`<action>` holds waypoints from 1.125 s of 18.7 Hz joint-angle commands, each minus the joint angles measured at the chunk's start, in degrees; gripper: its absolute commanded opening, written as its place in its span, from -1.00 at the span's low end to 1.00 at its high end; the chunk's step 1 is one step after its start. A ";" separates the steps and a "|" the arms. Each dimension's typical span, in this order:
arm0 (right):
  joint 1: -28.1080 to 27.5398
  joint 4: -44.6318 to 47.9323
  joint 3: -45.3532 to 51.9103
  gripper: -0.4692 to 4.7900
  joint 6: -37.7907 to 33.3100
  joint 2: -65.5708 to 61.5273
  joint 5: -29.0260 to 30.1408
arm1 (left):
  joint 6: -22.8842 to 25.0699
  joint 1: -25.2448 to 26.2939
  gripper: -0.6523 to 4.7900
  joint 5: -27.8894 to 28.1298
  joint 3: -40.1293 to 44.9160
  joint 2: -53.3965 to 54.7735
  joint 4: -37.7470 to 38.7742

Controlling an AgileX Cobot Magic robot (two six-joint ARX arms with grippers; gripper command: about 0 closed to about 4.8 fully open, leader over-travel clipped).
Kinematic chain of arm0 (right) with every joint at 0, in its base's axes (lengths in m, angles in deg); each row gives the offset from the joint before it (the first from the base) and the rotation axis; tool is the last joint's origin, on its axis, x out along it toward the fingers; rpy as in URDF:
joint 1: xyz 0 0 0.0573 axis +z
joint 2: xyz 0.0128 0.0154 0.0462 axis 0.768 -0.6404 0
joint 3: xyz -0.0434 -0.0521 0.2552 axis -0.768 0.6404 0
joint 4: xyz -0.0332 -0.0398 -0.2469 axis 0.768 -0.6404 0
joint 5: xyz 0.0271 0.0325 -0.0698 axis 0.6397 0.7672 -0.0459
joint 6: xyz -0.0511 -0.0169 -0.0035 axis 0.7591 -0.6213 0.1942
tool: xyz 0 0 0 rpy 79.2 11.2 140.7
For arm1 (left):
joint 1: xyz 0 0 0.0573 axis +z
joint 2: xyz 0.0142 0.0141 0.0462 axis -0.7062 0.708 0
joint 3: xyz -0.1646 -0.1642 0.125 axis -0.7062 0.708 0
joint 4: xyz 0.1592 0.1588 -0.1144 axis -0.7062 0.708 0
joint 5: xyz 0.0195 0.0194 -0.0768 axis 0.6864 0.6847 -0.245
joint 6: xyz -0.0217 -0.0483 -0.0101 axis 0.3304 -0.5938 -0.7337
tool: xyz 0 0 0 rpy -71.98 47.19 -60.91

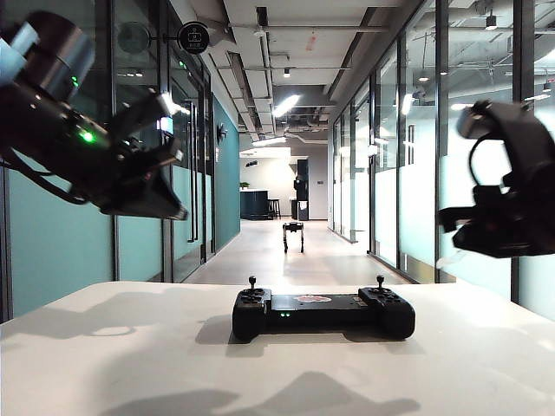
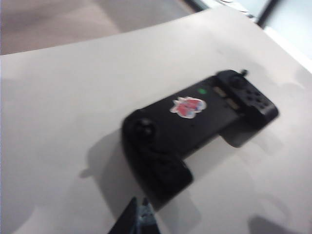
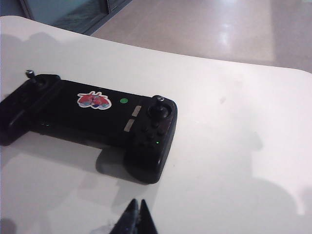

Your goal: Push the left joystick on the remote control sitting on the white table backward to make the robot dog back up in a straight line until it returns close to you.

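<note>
The black remote control (image 1: 323, 312) lies flat in the middle of the white table (image 1: 104, 364), a pinkish sticker on its body. Its left joystick (image 1: 252, 282) stands upright, untouched, as does the right joystick (image 1: 380, 281). Far down the corridor stands the robot dog (image 1: 293, 234). My left gripper (image 1: 178, 211) hangs high at the left, well above the table. In the left wrist view its tips (image 2: 139, 204) are together, short of the controller's near end and the left joystick (image 2: 145, 127). My right gripper (image 3: 137, 204) is shut and empty, apart from the remote control (image 3: 92, 117).
Glass office walls (image 1: 408, 156) line both sides of the corridor beyond the table's far edge. Both arms cast shadows on the tabletop in front of the controller. A green light (image 3: 124, 101) glows on the controller body.
</note>
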 commanded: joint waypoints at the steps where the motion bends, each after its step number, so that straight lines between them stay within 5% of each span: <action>1: 0.00 1.42 -2.40 -0.84 -0.26 -3.17 0.22 | 0.83 0.02 -0.78 -2.36 -0.66 0.59 -0.61; 2: 0.02 1.42 -3.58 -0.65 -0.39 -5.11 0.46 | 1.49 0.02 -0.78 -2.45 -0.74 0.59 -0.66; 4: 0.00 1.57 -5.84 0.31 -2.73 -8.98 1.51 | 1.60 0.02 -0.78 -2.45 -0.83 0.57 -0.63; 6: 0.02 1.68 -7.67 0.59 -3.67 -11.98 1.53 | 1.57 0.02 -0.78 -2.47 -0.83 0.57 -0.63; 21: -0.11 0.26 -20.94 0.59 -6.69 -28.35 4.63 | 1.57 0.02 -0.78 -2.47 -0.83 0.59 -0.66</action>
